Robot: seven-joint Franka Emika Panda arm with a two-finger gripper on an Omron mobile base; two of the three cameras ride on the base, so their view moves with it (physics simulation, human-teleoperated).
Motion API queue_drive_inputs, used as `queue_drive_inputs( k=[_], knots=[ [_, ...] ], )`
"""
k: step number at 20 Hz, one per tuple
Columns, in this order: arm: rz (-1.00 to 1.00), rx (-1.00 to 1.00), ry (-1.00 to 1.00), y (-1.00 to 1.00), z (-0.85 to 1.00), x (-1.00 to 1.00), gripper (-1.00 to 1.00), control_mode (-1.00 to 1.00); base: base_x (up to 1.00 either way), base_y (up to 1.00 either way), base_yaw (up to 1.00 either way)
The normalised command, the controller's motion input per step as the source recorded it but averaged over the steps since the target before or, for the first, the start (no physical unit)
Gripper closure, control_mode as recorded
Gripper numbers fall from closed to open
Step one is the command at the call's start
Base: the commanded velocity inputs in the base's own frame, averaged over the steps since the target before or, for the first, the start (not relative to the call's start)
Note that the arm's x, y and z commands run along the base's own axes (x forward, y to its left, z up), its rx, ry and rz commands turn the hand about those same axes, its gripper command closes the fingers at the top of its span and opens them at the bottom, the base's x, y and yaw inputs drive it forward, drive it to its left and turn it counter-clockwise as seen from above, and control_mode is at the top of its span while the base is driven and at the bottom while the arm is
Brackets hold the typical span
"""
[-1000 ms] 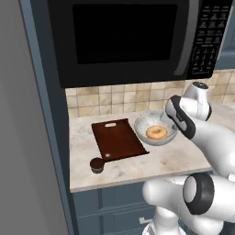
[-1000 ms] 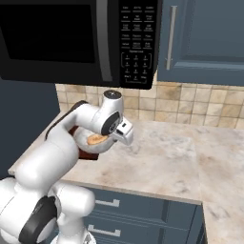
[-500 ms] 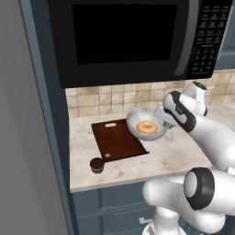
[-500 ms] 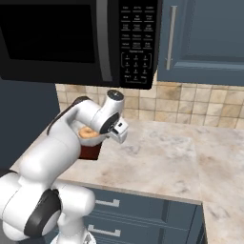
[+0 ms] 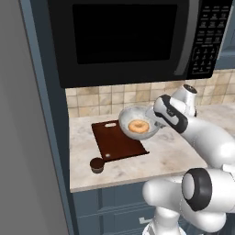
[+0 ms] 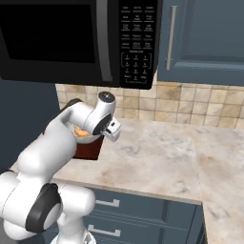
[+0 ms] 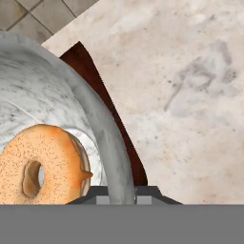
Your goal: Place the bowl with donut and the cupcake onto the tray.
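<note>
Gripper (image 7: 122, 193) clamps the rim of the bowl (image 5: 136, 120), donut (image 5: 137, 126) inside, aloft above the tray (image 5: 117, 141); neither is placed yet, the cupcake (image 5: 97, 165) waiting right beside it on the worktop (image 5: 170, 153).

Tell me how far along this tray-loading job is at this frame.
Nothing is on the tray yet. In hand: the gripper clamps the rim of the bowl, donut inside, carried above the tray's right part. Left: setting the bowl down, then fetching the cupcake from the counter's front edge.
</note>
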Motion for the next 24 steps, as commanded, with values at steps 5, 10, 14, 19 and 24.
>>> queue_drive_inputs(
  k=[5, 10, 14, 19, 24],
  knots=[
    [-0.02, 0.0, 0.0, 0.25, -0.13, 0.31, 1.0, -1.0, 0.0, 0.0, 0.0],
    [-0.01, 0.0, 0.0, 0.35, -0.13, 0.24, 1.0, -1.0, 0.0, 0.0, 0.0],
    [-0.01, 0.0, 0.0, 0.38, -0.16, 0.21, 1.0, -1.0, 0.0, 0.0, 0.0],
    [-0.01, 0.0, 0.0, 0.31, -0.22, 0.2, 1.0, -1.0, 0.0, 0.0, 0.0],
    [0.0, 0.0, 0.0, 0.23, -0.27, 0.25, 1.0, -1.0, 0.0, 0.0, 0.0]
  ],
)
